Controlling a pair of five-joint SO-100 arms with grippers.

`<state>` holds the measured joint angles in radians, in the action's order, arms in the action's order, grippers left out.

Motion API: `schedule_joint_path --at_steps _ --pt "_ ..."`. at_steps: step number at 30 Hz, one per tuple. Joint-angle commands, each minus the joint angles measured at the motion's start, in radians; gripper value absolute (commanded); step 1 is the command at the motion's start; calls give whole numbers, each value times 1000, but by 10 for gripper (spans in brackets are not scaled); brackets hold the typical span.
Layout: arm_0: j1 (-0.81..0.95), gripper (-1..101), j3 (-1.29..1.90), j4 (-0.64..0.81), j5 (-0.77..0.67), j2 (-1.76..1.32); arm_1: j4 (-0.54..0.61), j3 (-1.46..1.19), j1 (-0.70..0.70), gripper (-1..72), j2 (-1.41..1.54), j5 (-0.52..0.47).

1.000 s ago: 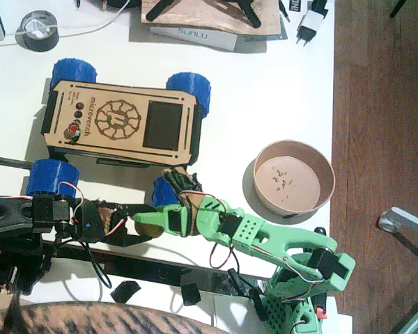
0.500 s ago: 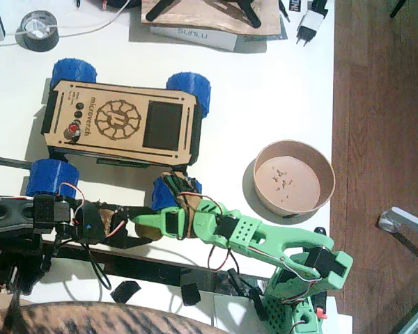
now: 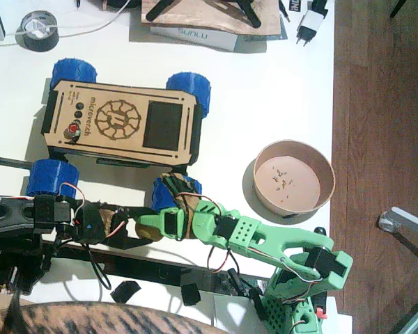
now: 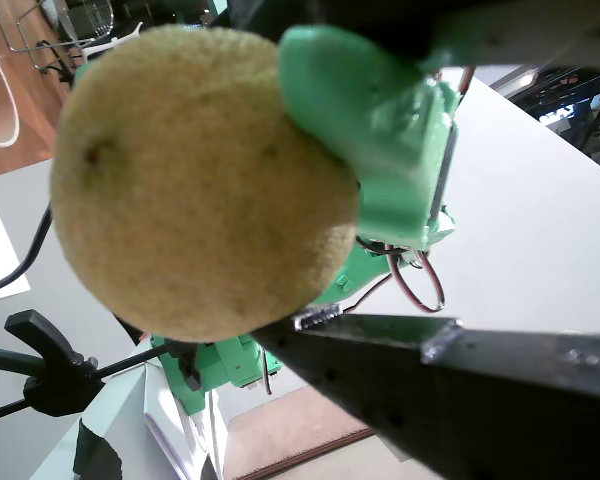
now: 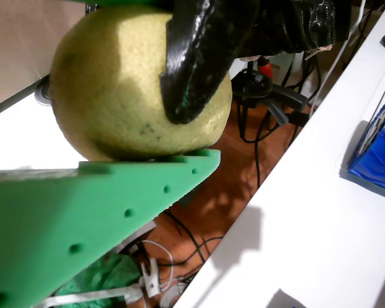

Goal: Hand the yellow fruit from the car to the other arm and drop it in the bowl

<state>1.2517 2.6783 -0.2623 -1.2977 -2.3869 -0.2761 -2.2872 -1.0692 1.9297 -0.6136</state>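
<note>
The yellow fruit (image 3: 148, 230) hangs just above the table's front part, below the car (image 3: 120, 124), caught between both grippers. My left gripper (image 3: 135, 227), black, reaches in from the left and is shut on the fruit. My right gripper (image 3: 150, 222), on the other arm (image 3: 265, 240), bright green, meets it from the right and also clamps the fruit. In a wrist view the fruit (image 4: 200, 170) fills the frame with a green finger (image 4: 360, 120) pressed on it. In another wrist view a black finger (image 5: 199, 58) lies across the fruit (image 5: 109, 90). The bowl (image 3: 294, 177) stands at the right.
A black tape roll (image 3: 40, 30) lies at the back left. A wooden board (image 3: 209, 15) and a white plug (image 3: 309, 26) sit along the back edge. The table's right edge runs just past the bowl, with wooden floor (image 3: 383, 104) beyond.
The green arm has barely moved, its gripper still on the fruit at the black gripper. The black arm has barely moved.
</note>
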Motion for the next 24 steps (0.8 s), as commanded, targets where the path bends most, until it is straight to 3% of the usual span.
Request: schedule_joint_path --at_steps 1,8,13,15,24 --pt "-2 0 -12 35 -8 -5 -3 52 -15 0 3 12" --pt "-2 18 -12 35 -8 -3 2 52 -15 0 8 11" --pt "-2 481 -12 44 -8 5 2 48 -14 0 17 9" --pt "-2 578 -12 44 -8 5 2 44 -12 0 21 8" --pt "-2 635 -12 32 -6 5 11 35 -3 0 28 -2"
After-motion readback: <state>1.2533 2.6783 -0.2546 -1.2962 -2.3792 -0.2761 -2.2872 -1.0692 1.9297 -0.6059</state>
